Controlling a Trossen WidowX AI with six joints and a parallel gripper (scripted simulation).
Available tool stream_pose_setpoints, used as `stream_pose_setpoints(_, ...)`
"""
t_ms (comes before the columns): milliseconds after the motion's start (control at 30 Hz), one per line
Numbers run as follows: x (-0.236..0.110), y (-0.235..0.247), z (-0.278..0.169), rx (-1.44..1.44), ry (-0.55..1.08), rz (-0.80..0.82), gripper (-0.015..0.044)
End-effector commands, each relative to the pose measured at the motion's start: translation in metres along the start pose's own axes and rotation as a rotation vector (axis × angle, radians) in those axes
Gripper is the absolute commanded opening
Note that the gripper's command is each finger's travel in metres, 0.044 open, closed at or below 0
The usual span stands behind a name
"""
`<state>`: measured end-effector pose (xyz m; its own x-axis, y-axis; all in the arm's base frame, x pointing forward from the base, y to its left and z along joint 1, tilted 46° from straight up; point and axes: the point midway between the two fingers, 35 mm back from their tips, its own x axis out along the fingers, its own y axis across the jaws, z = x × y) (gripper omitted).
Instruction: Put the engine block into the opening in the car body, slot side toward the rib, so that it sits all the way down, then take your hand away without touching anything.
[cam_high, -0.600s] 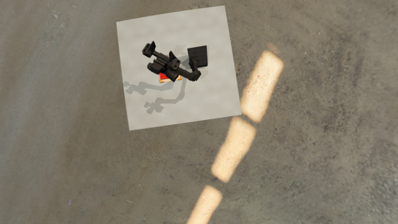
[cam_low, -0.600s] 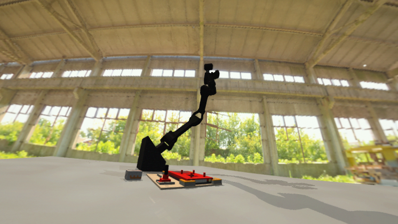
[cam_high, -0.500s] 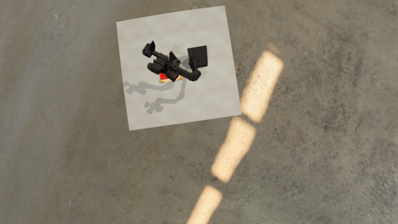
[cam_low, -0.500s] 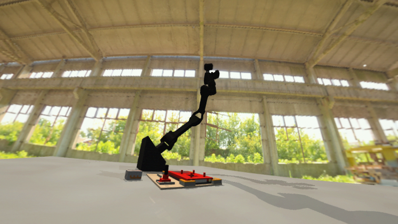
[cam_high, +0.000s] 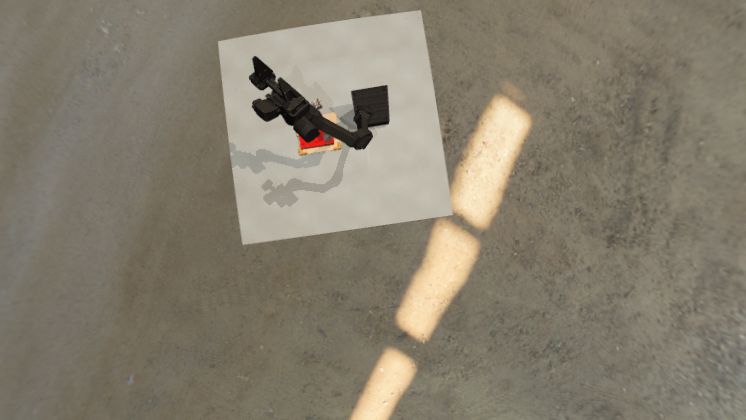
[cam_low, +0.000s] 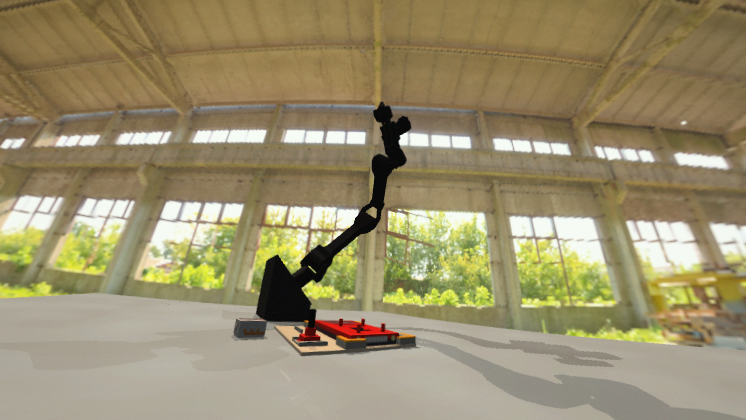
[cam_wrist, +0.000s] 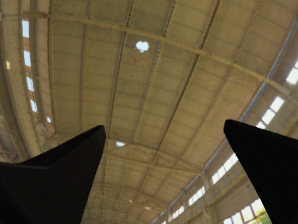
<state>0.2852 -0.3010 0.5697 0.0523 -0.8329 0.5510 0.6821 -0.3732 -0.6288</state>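
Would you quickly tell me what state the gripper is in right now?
Gripper: open, fingers spread wide, holding nothing; it is raised high and points up at the roof.

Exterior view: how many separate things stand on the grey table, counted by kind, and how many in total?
Robot arm on its black base, gripper open and raised high: 1
Red car body on a tan board: 1
Small grey block lying apart beside the board: 1
Total: 3

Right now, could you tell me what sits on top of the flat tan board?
On the flat tan board sits a red car body with small upright pegs. The grey engine block rests beside the board. Whether the body's opening is vacant cannot be seen.
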Motion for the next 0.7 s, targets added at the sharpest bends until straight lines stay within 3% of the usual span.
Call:
stream_pose_setpoints(0, -0.002, 0.035, 0.003, -0.11, -0.043, 0.083, 0.044)
stream_pose_setpoints(667, -0.045, 0.197, -0.006, -0.58, -0.298, 0.503, 0.044)
